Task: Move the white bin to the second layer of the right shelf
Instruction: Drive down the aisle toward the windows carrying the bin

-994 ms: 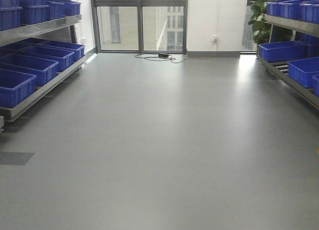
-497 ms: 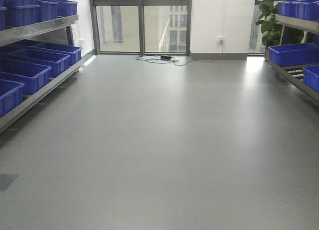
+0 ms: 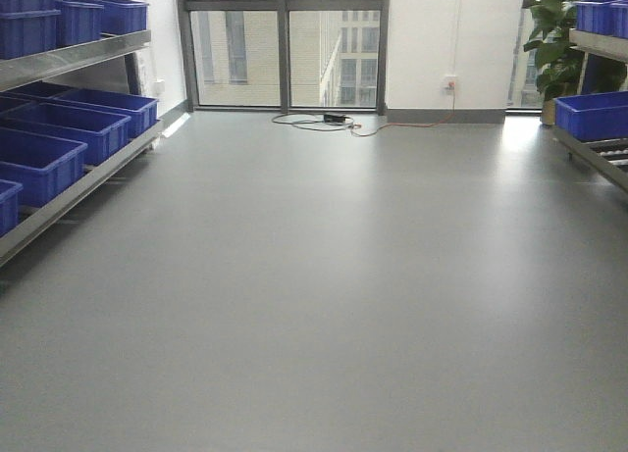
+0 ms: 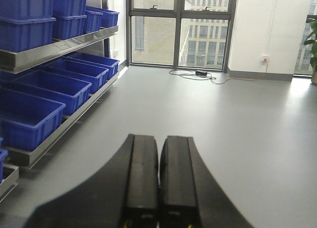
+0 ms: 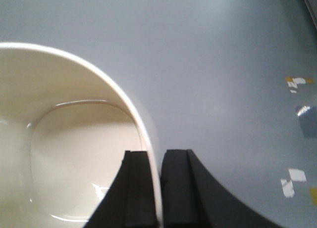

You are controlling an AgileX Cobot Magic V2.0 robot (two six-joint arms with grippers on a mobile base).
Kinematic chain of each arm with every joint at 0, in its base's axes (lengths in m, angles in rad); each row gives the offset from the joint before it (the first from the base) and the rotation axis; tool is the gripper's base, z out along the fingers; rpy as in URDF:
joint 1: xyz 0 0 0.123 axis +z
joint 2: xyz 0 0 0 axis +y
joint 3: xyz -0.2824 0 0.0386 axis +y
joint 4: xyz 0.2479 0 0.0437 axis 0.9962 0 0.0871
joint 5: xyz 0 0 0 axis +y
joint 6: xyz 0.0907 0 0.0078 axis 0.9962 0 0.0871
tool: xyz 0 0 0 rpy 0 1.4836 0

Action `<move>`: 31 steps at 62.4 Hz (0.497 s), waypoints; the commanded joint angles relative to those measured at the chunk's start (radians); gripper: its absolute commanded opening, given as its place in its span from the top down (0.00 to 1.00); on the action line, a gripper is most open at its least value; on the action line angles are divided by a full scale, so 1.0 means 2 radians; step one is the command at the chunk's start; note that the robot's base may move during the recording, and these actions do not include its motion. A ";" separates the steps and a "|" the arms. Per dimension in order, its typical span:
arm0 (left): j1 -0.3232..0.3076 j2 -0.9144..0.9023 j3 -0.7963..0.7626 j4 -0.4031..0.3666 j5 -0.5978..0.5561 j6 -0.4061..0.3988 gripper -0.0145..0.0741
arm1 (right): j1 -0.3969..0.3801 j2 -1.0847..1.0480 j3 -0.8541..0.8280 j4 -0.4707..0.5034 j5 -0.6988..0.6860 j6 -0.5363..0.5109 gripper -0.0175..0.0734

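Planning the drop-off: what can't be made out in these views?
The cream-white plastic bin: cut by the right wrist view's left and bottom edges; the right gripper hides part of its rim.
The steel roller level of the right shelf: cut by the front view's right edge, so free space is unknown.
The pale floor scraps: blurred in the right wrist view.

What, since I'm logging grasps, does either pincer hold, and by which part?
Right pincer: white bin, clamped across its rim wall. Left pincer: shut, empty.
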 commanded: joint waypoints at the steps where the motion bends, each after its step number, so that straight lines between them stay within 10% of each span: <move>1: 0.001 -0.008 0.014 -0.003 -0.042 -0.003 0.74 | -0.003 -0.001 -0.015 0.000 -0.043 0.000 0.75; 31: 0.001 -0.008 0.014 -0.003 -0.042 -0.003 0.74 | -0.003 -0.001 -0.015 0.000 -0.043 0.000 0.75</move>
